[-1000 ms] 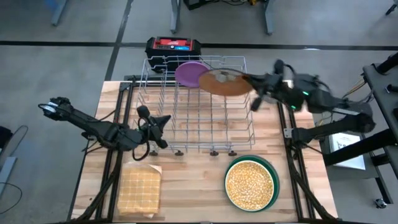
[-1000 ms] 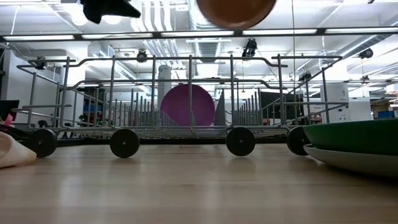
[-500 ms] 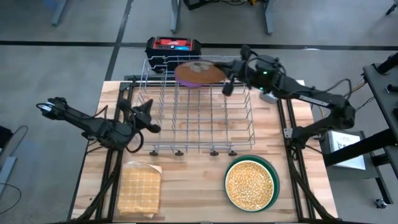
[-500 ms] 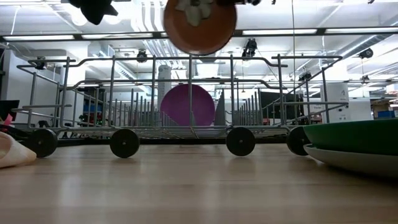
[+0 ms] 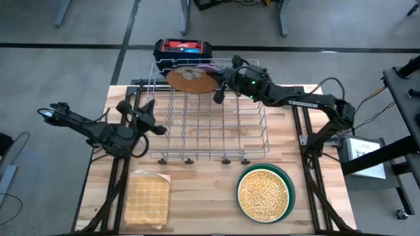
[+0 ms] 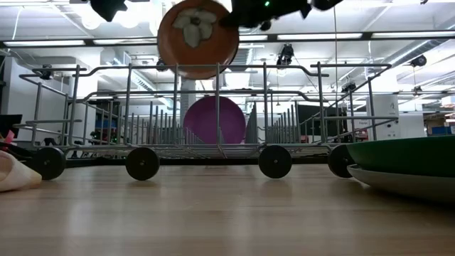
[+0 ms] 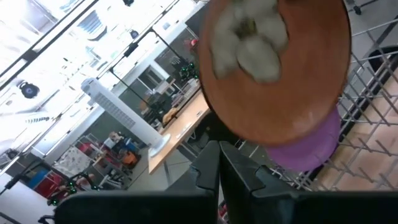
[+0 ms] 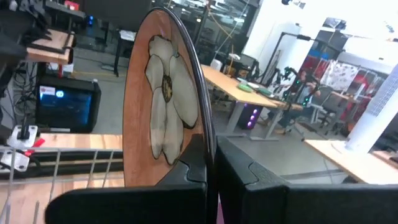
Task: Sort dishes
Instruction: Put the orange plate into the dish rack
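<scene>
A wire dish rack [image 5: 210, 118] on wheels stands at the table's far middle. A purple plate [image 6: 215, 119] stands on edge between its tines. My right gripper [image 5: 215, 84] is shut on a brown plate with grey blotches [image 5: 189, 80], held above the rack's far left part, just in front of the purple plate. My left gripper [image 5: 156, 124] is shut and holds nothing; it hovers off the rack's left side, pointing toward the brown plate [image 7: 273, 68]. A yellow speckled plate [image 5: 264, 194] lies on a green plate [image 5: 289, 180] at the near right. My right gripper pinches the brown plate's rim [image 8: 202, 134] between its two fingers, one on each face. The fingers lie level and come from the table's right side. The plate stands upright on edge, lifted clear above the rack's top wire.
A square tan waffle cloth [image 5: 147, 198] lies at the near left. A black and red device [image 5: 184, 48] sits just beyond the rack's far edge. In the low view a paler plate [image 6: 405, 186] shows under the green plate [image 6: 412, 155].
My right gripper has carried the brown plate toward the table's left and downward, from the rack's far right corner to above its far left part, the plate staying upright. My left gripper has drawn back from the rack toward the table's left, risen and turned.
</scene>
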Motion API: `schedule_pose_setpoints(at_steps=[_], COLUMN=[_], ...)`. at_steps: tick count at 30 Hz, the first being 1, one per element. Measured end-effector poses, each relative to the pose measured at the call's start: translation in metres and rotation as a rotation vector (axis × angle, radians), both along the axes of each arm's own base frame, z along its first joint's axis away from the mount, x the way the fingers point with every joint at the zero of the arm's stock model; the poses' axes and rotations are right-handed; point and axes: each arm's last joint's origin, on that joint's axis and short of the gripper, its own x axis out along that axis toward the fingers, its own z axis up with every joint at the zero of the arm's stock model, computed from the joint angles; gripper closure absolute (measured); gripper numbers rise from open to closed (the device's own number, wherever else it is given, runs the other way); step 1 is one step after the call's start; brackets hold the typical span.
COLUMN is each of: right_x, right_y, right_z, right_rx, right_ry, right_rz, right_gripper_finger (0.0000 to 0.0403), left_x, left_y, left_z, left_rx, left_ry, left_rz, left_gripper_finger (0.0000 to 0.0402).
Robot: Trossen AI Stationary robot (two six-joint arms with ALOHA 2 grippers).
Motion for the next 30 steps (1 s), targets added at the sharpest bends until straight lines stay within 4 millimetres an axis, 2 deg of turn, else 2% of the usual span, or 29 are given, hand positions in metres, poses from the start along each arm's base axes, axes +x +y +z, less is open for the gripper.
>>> schedule_pose_setpoints(at_steps=[4, 11, 18, 30], right_x=[0.019, 0.039, 0.043, 0.055], right_y=[0.002, 0.007, 0.011, 0.017], right_z=[-0.021, -0.042, -0.044, -0.063], right_rx=[-0.001, -0.071, -0.038, -0.004], right_ry=[0.02, 0.057, 0.016, 0.045], right_rz=[-0.006, -0.083, -0.064, -0.04], right_gripper_finger=[0.0403, 0.0403, 0.0403, 0.0403], left_x=[-0.008, -0.019, -0.025, -0.026], left_y=[0.003, 0.008, 0.01, 0.011], left_z=[0.005, 0.008, 0.007, 0.001], left_rx=[0.002, -0.001, 0.0, 0.014], left_ry=[0.004, -0.003, 0.0, 0.034], left_rz=[0.003, 0.003, 0.003, 0.003], left_gripper_finger=[0.0401, 0.0401, 0.0401, 0.0401])
